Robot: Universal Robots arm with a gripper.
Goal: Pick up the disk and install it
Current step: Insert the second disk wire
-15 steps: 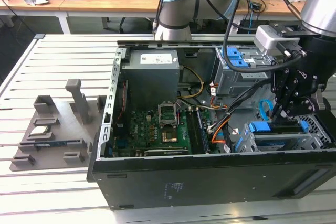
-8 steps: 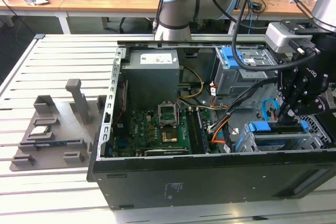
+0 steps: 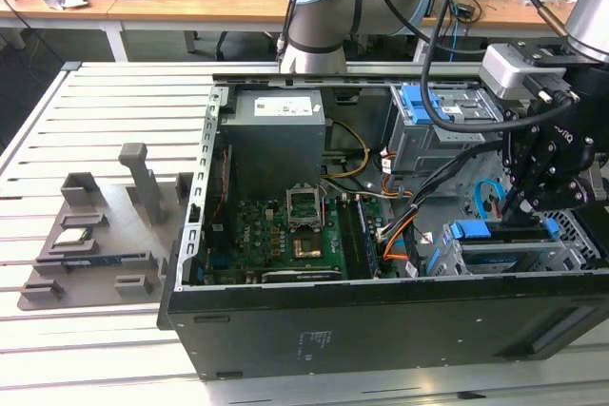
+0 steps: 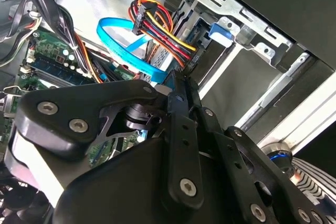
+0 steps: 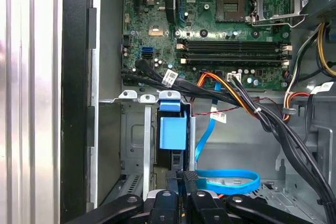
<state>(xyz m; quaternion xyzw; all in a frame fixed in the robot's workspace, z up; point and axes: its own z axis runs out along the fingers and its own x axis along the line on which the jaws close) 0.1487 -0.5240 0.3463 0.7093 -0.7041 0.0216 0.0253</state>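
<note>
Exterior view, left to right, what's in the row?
Grey fixture tray → power-supply box → motherboard → orange cables → blue-bracketed disk with the gripper at it.

surface: slatted metal table (image 3: 105, 111) | on it: open computer case (image 3: 381, 325); grey fixture tray (image 3: 105, 225)

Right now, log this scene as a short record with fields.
setting: open computer case lying on a slatted table
disk: standing edge-on in the drive cage, blue bracket showing
gripper: close against the disk's near edge, at the case's corner on the exterior view's right
motherboard: exposed, processor socket bare
cabling: blue cable hanging beside the cage
</note>
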